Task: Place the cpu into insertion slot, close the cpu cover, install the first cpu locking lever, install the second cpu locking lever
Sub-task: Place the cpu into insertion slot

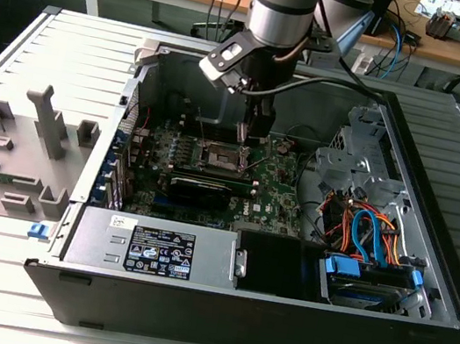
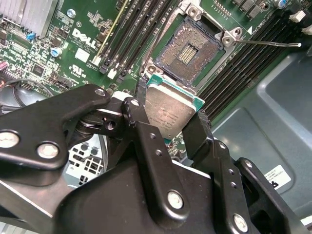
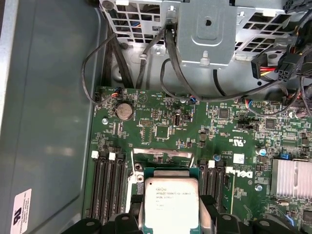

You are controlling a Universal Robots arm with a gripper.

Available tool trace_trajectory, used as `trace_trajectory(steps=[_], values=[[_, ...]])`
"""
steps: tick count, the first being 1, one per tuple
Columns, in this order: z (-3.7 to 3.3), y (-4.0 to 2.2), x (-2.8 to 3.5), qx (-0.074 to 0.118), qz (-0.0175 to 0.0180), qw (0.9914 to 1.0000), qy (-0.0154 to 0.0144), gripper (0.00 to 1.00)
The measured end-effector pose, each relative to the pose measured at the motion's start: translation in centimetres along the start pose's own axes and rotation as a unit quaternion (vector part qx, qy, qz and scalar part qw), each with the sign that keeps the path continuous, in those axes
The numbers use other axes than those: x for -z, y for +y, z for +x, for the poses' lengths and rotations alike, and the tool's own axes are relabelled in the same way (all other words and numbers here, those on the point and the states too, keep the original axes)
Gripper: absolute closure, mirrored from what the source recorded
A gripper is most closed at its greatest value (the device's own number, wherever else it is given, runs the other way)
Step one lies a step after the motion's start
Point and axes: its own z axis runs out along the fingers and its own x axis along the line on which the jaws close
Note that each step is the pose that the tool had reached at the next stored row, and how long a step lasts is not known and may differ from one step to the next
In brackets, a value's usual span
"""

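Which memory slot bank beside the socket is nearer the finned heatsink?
The bank between the insertion slot and the heatsink; the other bank runs along the bare grey case wall.

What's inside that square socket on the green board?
Nothing yet. The insertion slot lies open, showing only its tiny contacts. The cpu, clamped between the fingers, covers the slot's near corner in the second wrist view.

Arm (image 1: 283, 8) hangs near vertical, wrist pointing straight down, gripper (image 1: 252, 134) low at its tip. And in the second wrist view, there it is: black fingers (image 2: 194, 134) closed in on two opposite edges of the cpu (image 2: 170, 109), chip pinched firmly between them.
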Motion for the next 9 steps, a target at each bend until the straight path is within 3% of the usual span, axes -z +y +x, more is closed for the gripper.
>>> trace_trajectory(steps=[9], values=[[0.01,-0.12,-0.08,0.000,0.0000,1.00000,0.0000,0.46]])
